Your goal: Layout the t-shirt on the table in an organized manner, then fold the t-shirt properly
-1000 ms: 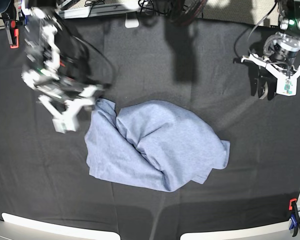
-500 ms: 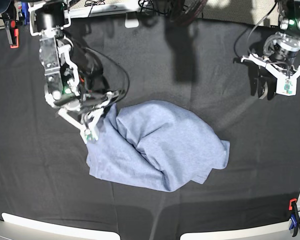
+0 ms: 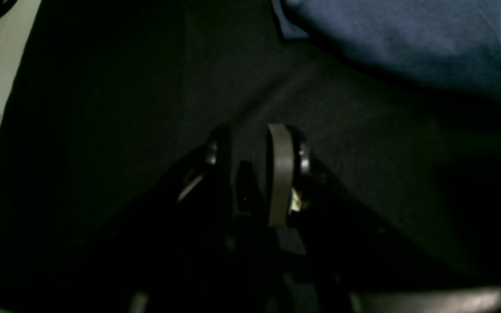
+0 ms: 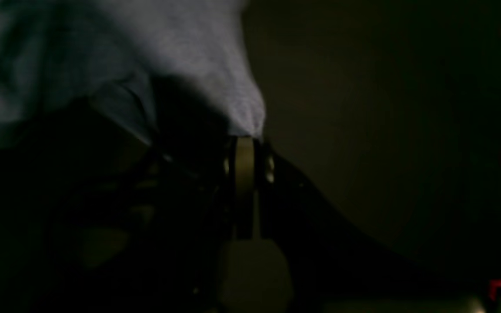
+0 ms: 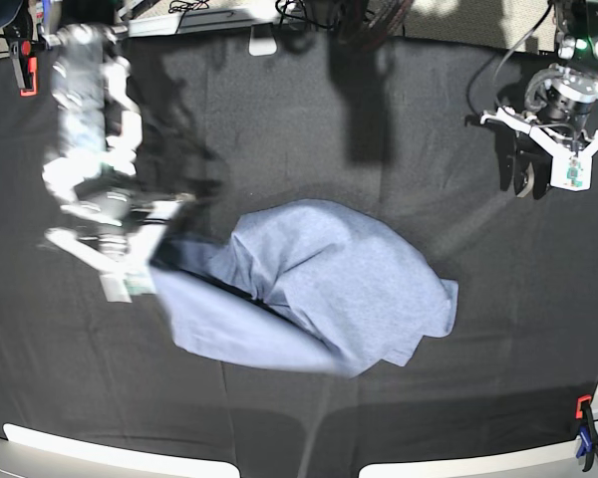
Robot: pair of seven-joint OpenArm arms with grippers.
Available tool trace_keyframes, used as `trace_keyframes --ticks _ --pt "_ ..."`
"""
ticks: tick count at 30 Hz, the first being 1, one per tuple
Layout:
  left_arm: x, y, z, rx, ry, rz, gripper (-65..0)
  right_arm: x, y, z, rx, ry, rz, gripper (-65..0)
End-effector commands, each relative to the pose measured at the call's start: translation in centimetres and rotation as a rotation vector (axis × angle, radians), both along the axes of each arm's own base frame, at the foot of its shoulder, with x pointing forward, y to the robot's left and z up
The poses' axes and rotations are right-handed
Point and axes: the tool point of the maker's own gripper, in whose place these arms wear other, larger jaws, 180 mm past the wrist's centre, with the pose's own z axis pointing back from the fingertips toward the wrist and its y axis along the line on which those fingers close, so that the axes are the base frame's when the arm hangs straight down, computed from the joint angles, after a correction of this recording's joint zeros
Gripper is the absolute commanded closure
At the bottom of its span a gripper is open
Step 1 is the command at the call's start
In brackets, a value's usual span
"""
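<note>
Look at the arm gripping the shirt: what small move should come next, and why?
Probably keep drawing the right gripper outward. Its jaws are shut on the shirt's edge, the cloth lies bunched, and bare table lies beyond, while the left gripper hangs apart.

A light blue-grey t-shirt (image 5: 319, 294) lies crumpled at centre of the black-draped table (image 5: 309, 139), its nine-o'clock edge stretched toward the blurred right gripper (image 5: 130, 269); the left gripper (image 5: 526, 171) hangs at two o'clock.

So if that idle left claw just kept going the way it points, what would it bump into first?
Probably the table: the left claw aims down at bare black cloth. The t-shirt lies beyond it, though depth is hard to judge.
</note>
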Motion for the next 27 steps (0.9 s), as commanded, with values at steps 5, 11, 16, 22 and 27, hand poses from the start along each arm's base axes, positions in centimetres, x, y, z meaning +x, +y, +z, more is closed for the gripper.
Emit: trace_keyframes --ticks 5,11,16,22,27 --pt "0.4 0.1 1.2 0.005 -0.043 -0.008 -13.2 -1.8 -7.4 5.1 -0.149 -0.110 -0.126 0.0" --pt "0.4 -0.1 1.1 0.003 -0.041 -0.018 -13.2 -4.7 -13.5 7.1 -0.187 -0.108 -0.226 0.0" --pt "-0.4 -4.2 1.5 -0.118 -0.037 -0.218 -13.2 -5.7 -15.3 7.7 -0.173 -0.111 -0.268 0.0" --pt "-0.8 -6.9 3.0 -0.334 -0.062 -0.281 -18.4 -6.0 -13.1 5.9 -0.021 -0.080 -0.217 -14.9" --pt "-0.9 -11.1 2.5 -0.443 -0.019 -0.333 -19.2 -6.0 -12.4 5.4 0.021 -0.086 -0.217 -27.7"
